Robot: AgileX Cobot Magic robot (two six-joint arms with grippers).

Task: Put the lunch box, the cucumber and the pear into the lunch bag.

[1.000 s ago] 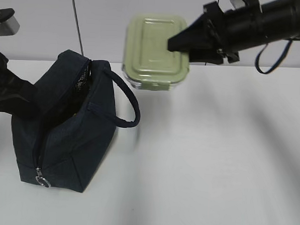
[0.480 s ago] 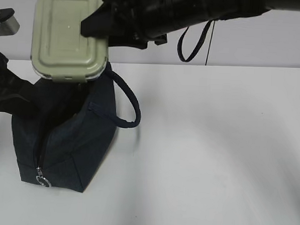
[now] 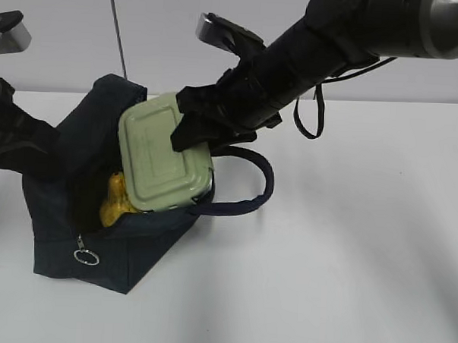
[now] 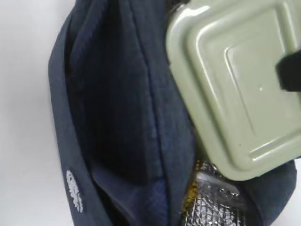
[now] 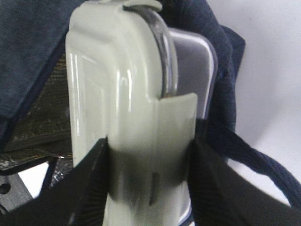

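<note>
The navy lunch bag (image 3: 111, 250) stands open at the left. My right gripper (image 3: 189, 123) is shut on the sage-green lunch box (image 3: 157, 157) and holds it tilted in the bag's mouth, partly inside. In the right wrist view my gripper (image 5: 150, 160) clamps the box (image 5: 117, 94) by lid and glass base. The yellow pear (image 3: 115, 201) lies inside the bag under the box. My left gripper (image 3: 32, 144) is at the bag's left wall, which is pulled toward it; its fingers are hidden by the fabric (image 4: 117, 94). The box (image 4: 235, 84) shows above the silver lining. The cucumber is hidden.
The bag's loop handle (image 3: 250, 203) hangs out to the right over the white table (image 3: 347, 260). A silver ring pull (image 3: 86, 256) hangs at the bag's front. A black strap (image 3: 307, 114) dangles from my right arm. A thin dark rod (image 3: 117, 30) stands behind the bag.
My right gripper carried the lunch box from the back right, over the bag, then down into its mouth. The bag's mouth has spread wider and the pear now shows. The left arm stayed put.
</note>
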